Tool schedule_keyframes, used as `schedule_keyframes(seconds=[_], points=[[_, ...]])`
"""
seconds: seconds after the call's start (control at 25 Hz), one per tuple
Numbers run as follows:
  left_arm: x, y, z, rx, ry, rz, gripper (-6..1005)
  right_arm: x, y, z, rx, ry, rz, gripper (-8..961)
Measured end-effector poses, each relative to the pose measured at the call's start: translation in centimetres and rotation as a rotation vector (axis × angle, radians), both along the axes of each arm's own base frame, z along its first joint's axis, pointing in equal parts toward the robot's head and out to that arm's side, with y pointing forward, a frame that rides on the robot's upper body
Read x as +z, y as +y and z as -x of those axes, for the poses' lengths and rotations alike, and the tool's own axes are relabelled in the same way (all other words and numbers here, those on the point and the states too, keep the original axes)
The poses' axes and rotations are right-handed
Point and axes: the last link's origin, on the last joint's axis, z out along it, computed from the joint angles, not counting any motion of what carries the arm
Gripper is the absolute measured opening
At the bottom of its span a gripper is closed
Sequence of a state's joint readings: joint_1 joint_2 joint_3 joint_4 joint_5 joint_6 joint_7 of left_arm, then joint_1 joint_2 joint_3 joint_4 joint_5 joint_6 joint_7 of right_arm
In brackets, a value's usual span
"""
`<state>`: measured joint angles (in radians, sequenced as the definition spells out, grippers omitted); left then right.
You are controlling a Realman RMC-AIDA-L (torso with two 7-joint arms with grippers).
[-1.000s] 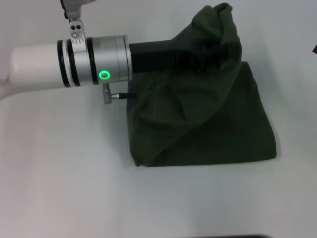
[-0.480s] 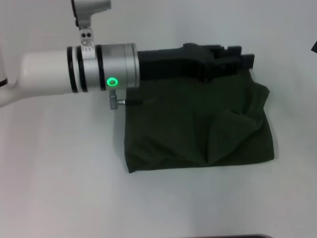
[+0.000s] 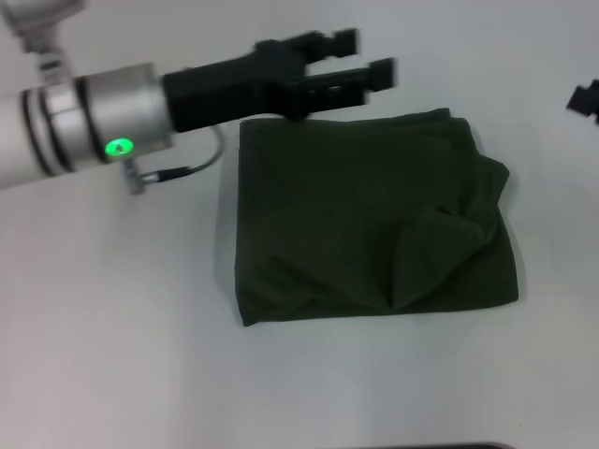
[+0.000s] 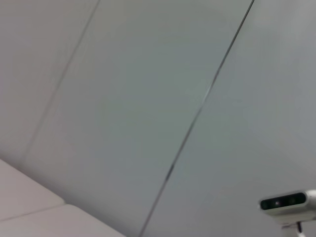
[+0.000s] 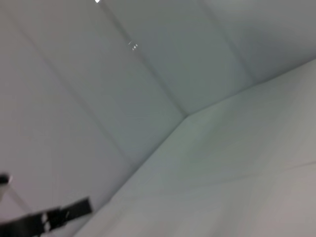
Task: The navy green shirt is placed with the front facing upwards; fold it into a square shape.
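The navy green shirt [image 3: 370, 224] lies on the white table [image 3: 122, 355] as a folded, roughly square bundle, centre-right, no lettering or collar showing. The left gripper [image 3: 370, 58] hovers just beyond the shirt's far edge, fingers [image 3: 379, 73] parted with a clear gap and nothing between them. Only a dark tip of the right gripper [image 3: 584, 97] shows at the far right edge; whether it is open cannot be told. The fold looks close to done, but not tidy: a raised pucker sits on the right half, and the right edge bulges where a layer pokes out. The risk is that the loose layer springs open. If the left gripper drags low across the cloth, it could snag the top layer and undo the square.
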<state>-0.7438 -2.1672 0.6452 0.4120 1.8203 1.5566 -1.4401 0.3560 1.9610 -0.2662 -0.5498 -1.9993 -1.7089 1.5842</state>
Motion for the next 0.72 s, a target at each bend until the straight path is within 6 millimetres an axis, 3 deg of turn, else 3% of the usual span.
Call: schedule_keyframes(seconds=[0.16, 0.44, 0.72], points=[[1.7, -1.0, 2.0, 0.011, -0.019, -0.066, 892, 0.0, 0.7, 1.8, 0.145, -0.094, 0.082, 924], [3.2, -3.0, 5.3, 0.086, -0.063, -0.152, 892, -1.2, 2.1, 4.8, 0.307, -0.175, 0.220, 924], [3.8, -4.3, 7.1, 0.140, -0.096, -0.194, 891, -3.7, 4.0, 5.6, 0.301, -0.300, 0.343, 925]])
